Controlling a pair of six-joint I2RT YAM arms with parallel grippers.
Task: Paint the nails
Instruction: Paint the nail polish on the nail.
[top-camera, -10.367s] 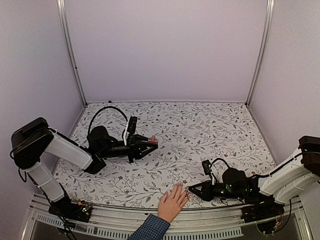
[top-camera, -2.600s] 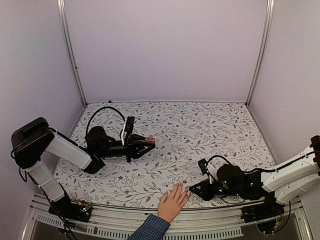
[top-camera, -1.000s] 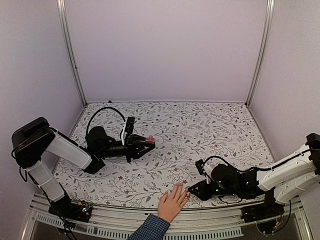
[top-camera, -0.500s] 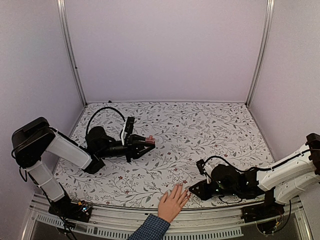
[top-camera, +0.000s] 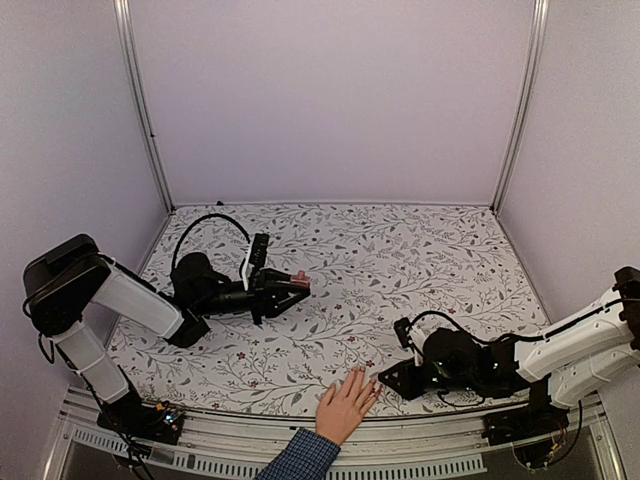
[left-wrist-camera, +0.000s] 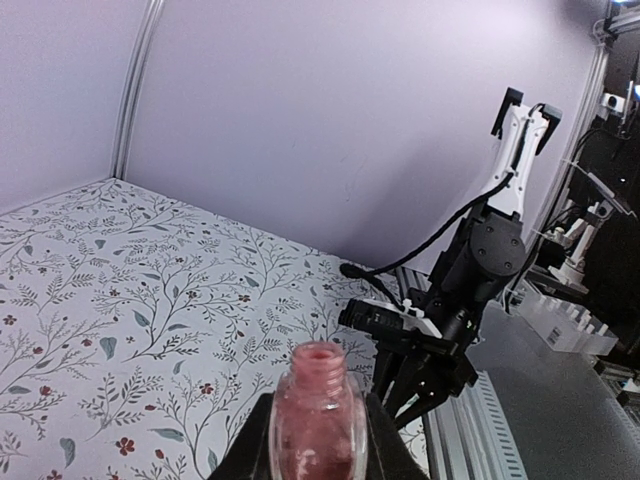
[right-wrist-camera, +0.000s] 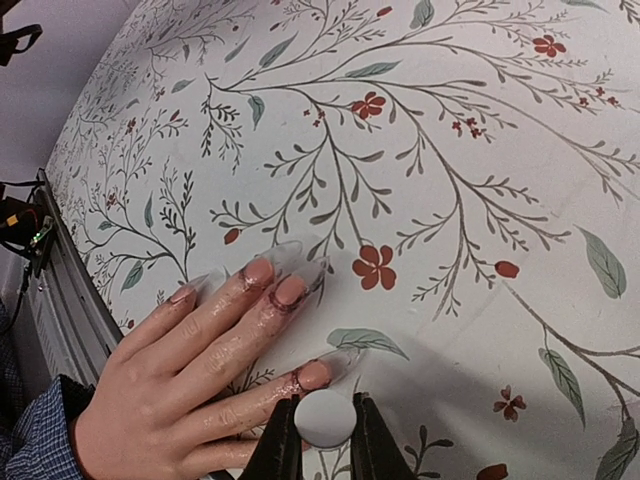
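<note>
- Floral-print table (top-camera: 400, 260): one hand (right-wrist-camera: 170, 390) lies flat at the lower left of the right wrist view, with four nails (right-wrist-camera: 290, 290) showing.
- Right gripper (right-wrist-camera: 322, 432), bottom centre, is clamped on one white cap (right-wrist-camera: 322, 415); the nearest nail sits just above it.
- Left gripper (left-wrist-camera: 318, 442) grips one open pink bottle (left-wrist-camera: 318, 400).

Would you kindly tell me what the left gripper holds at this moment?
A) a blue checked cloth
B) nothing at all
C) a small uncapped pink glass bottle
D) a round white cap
C: the left gripper is shut on the small pink glass bottle, whose neck stands open, while the round white cap sits in the right gripper.
</note>
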